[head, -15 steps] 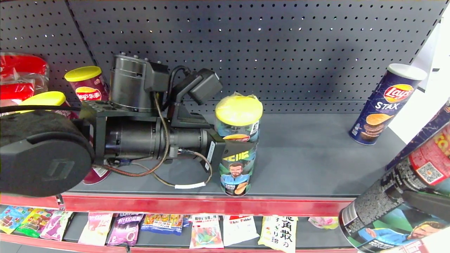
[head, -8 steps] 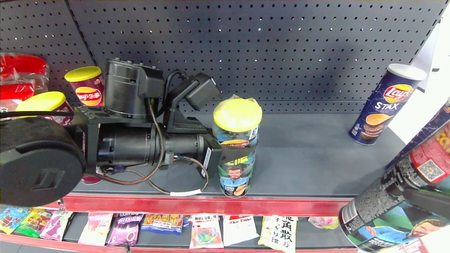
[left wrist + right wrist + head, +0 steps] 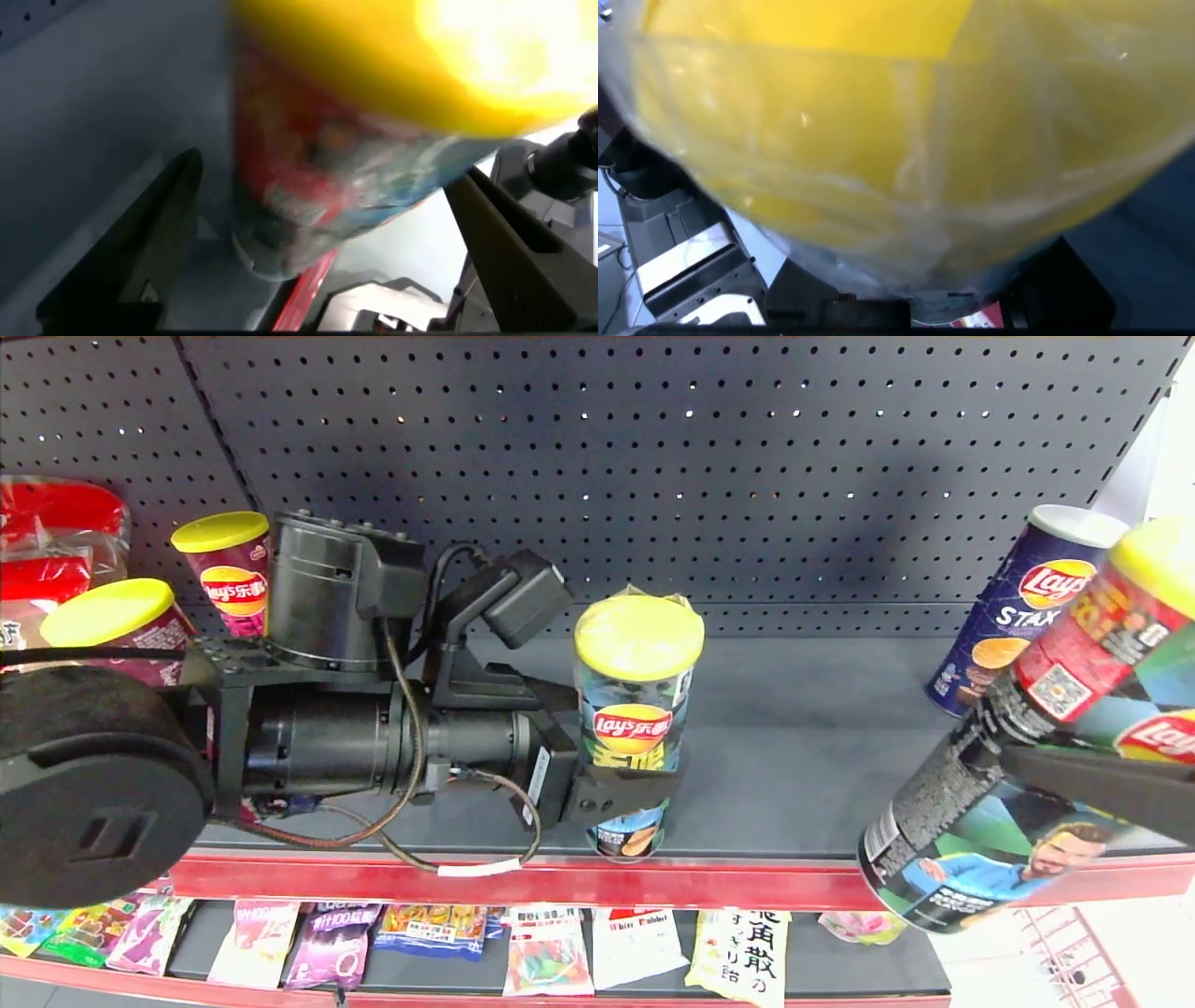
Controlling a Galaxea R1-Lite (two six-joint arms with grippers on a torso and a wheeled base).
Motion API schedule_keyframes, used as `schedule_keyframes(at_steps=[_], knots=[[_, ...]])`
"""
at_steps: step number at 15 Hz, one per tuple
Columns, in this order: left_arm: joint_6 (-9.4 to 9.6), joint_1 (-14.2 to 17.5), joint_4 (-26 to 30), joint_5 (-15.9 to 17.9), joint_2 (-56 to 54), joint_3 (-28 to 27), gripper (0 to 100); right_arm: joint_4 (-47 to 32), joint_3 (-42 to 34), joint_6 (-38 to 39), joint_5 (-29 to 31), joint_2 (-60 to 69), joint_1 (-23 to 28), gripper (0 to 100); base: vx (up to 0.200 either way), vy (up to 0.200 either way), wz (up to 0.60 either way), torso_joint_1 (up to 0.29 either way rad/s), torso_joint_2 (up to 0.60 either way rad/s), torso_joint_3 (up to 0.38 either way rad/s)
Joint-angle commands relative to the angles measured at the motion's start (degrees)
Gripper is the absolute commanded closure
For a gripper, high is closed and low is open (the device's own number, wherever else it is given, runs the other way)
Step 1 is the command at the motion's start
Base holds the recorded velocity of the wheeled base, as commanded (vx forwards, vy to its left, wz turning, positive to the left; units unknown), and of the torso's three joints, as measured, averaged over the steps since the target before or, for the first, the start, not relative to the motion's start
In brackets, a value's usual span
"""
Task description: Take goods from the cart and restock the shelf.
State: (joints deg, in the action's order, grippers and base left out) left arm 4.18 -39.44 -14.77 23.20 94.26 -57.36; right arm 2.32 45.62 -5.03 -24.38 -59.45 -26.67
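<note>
Chip can (image 3: 638, 709) stands at the shelf (image 3: 803, 747) lip, left hand (image 3: 639, 779) spread loose around it, and one brush pulling back could topple it.

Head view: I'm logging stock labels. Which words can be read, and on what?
"Lay's" plus Chinese characters: middle can.
"Lay's" plus Chinese characters: maroon can, back left.
"Lay's", "STAX": blue can.
"Lay's", partly cut off: tilted can.
"White Rabbit": white packet, lower shelf.
Large East Asian characters: cream packet beside it.
Small print on the cans and the other packets: too small to read.
</note>
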Motion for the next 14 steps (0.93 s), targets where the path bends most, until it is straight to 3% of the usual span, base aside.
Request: schedule_keyframes(at_steps=[1, 7, 11, 14], knots=[[-0.05, 0.0, -0.1, 0.1, -4.5, 4.0, 0, 0.2, 4.5, -0.2, 0.1, -8.0, -0.4, 100, 0.000, 0.000, 0.00, 0.000, 0.00, 0.000], [-0.14, 1.0, 0.0, 0.0, -16.2, 17.5, 0, 3.0, 14.1, -0.5, -0.1, -22.1, -1.5, 100, 0.000, 0.000, 0.00, 0.000, 0.00, 0.000], [-0.31, 4.2, 0.2, 0.0, -25.8, 26.3, 0, 7.7, 18.0, -0.8, -0.1, -31.8, -1.6, 100, 0.000, 0.000, 0.00, 0.000, 0.00, 0.000], [-3.04, 5.5, 0.4, -0.3, -33.5, 31.4, 0, 14.9, 22.1, -0.6, -0.2, -38.4, -1.5, 100, 0.000, 0.000, 0.00, 0.000, 0.00, 0.000]])
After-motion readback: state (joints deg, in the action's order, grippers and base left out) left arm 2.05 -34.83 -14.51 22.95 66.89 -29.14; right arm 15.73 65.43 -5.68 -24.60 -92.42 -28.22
